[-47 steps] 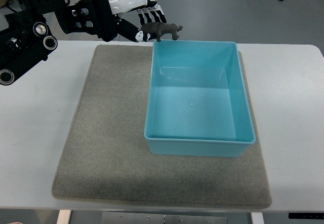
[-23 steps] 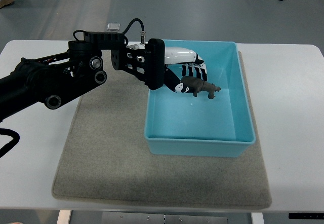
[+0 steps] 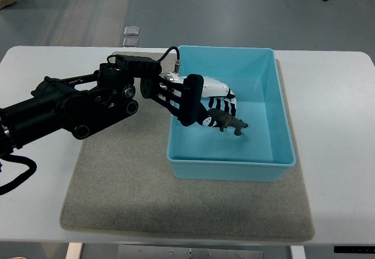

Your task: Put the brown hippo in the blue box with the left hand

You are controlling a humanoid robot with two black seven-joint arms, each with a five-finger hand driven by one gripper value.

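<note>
The brown hippo (image 3: 229, 122) is a small dark toy, held level inside the blue box (image 3: 281, 106), low over its floor. My left hand (image 3: 215, 108) is shut on the hippo's rear end, with its white back and striped fingers (image 3: 221, 102) reaching in over the box's left wall. The black left arm (image 3: 88, 104) comes in from the picture's left across the mat. I cannot tell whether the hippo's feet touch the box floor. The right arm is out of sight.
The box stands on a grey mat (image 3: 123, 177) that covers most of a white table (image 3: 340, 112). Bare mat lies left of and in front of the box. Beyond the table's far edge is grey floor.
My left hand carried the hippo from above the box's far left corner into the box, and has since sunk lower and slightly nearer, toward the floor.
</note>
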